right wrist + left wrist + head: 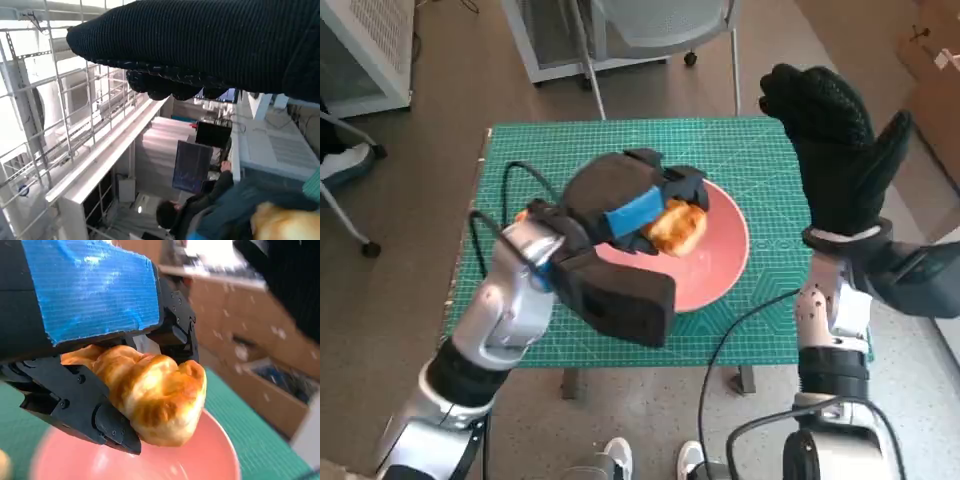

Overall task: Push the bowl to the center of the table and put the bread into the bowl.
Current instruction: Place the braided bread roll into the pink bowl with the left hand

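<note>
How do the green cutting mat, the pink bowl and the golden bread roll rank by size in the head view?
1. Green cutting mat.
2. Pink bowl.
3. Golden bread roll, partly hidden by the left hand gripping it.

The bread (675, 228) is golden brown with paler folds, the bowl (720, 262) salmon pink. The table (760, 170) wears a green mat (ruled with a fine pale grid). The left hand (620, 205) is black with blue tape, the right hand (835, 150) black knit.

Your head view is evenly lit, sharp, edges bowed by the wide lens. Left wrist background is blurred; right wrist window side blows out white.
</note>
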Tool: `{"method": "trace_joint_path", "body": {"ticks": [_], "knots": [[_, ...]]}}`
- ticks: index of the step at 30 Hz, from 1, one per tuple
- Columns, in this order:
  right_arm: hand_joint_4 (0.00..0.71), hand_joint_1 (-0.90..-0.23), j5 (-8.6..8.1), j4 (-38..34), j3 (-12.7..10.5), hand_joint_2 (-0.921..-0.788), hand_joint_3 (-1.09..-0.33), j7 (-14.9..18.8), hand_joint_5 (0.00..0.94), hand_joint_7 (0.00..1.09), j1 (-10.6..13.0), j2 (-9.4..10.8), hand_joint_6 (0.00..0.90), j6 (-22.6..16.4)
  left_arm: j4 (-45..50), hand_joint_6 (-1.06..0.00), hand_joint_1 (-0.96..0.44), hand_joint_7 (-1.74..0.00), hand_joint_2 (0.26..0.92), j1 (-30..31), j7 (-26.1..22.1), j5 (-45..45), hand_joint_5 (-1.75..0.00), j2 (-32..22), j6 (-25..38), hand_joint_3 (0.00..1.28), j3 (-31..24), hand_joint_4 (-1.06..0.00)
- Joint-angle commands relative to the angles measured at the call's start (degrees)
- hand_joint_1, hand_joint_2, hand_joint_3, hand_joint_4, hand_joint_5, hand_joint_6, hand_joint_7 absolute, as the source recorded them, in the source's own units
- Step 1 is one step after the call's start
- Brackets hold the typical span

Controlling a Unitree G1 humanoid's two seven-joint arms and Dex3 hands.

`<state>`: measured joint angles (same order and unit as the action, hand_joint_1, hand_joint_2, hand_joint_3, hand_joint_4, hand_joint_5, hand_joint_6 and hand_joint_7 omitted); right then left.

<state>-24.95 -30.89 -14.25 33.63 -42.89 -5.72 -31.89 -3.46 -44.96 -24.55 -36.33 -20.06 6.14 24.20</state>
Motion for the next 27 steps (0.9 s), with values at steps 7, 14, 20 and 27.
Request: {"method": "trace_joint_path", "body": {"ticks": [7, 14, 20, 27], "knots": [[0.327, -0.597, 0.86, 3.79, -0.3, -0.921, -0.579, -1.99, 0.003, 0.0, 4.15, -0.95, 0.401, 0.31, -15.39, -0.62, 0.0, -1.16, 0.92, -5.21, 2.33, -0.46, -1.11, 3.31, -4.6, 0.04, 2.06, -0.75], [0.325, -0.592, 2.15, 6.22, 0.0, -0.921, -0.588, -4.23, 0.001, 0.0, 5.78, -1.07, 0.399, 0.46, -19.41, -0.61, 0.0, -1.17, 0.92, -6.13, 1.58, -0.04, -1.17, 3.99, -3.81, 0.07, 2.1, -0.71], [0.323, -0.591, 3.29, 7.98, 0.32, -0.921, -0.604, -6.05, 0.0, 0.0, 6.76, -1.05, 0.387, 0.81, -20.25, -0.5, -0.17, -1.31, 0.921, -5.5, 1.13, 1.42, -0.99, 5.19, -1.88, 0.19, 1.19, -0.52], [0.324, -0.591, 4.15, 8.05, 0.7, -0.921, -0.611, -7.44, 0.001, 0.0, 6.85, -1.07, 0.382, 0.94, -17.64, -0.19, -0.18, -0.32, 0.813, -3.53, -0.44, 3.06, -0.1, 5.16, 1.03, 0.06, 0.2, -0.08]]}}
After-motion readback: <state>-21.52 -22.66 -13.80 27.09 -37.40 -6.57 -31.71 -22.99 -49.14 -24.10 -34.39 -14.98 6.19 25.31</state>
